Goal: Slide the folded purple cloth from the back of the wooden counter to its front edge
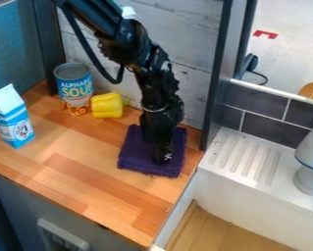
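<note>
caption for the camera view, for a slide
Black gripper over a folded purple cloth, with a yellow pepper, soup can and milk carton on the wooden counter.

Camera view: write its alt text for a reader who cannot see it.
A black robot gripper hangs down over a folded purple cloth on a wooden counter. Left of the cloth in the picture are a yellow pepper, a metal can and a blue-and-white carton; at right is a white ridged ledge.
</note>
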`<state>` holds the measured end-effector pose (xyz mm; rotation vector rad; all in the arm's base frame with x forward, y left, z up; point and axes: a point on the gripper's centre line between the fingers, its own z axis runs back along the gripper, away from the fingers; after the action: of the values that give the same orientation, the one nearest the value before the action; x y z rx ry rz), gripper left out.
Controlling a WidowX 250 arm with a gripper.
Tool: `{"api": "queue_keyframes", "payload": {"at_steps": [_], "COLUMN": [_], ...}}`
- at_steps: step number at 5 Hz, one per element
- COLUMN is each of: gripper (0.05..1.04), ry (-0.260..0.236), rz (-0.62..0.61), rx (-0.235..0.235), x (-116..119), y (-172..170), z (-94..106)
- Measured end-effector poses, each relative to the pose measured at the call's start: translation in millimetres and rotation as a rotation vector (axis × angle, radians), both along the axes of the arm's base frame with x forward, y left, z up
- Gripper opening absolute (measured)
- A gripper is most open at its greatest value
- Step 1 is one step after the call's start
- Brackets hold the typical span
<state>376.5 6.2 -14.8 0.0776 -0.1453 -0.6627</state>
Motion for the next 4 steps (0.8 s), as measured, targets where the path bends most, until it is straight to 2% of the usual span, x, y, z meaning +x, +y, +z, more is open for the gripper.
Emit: {"api": "queue_keyframes", "payload": {"at_steps": [2, 3, 4], "gripper": [1.0, 1.0, 1.0], "ry": [0.039, 0.042, 0.036], "rz": [0.012, -0.019, -0.044], "rx": [0.036, 0.061, 0.063], "x": [-57.0, -83.3, -107.2], "y": [4.2, -3.1, -9.8], "z": [0.0, 0.8, 0.5]}}
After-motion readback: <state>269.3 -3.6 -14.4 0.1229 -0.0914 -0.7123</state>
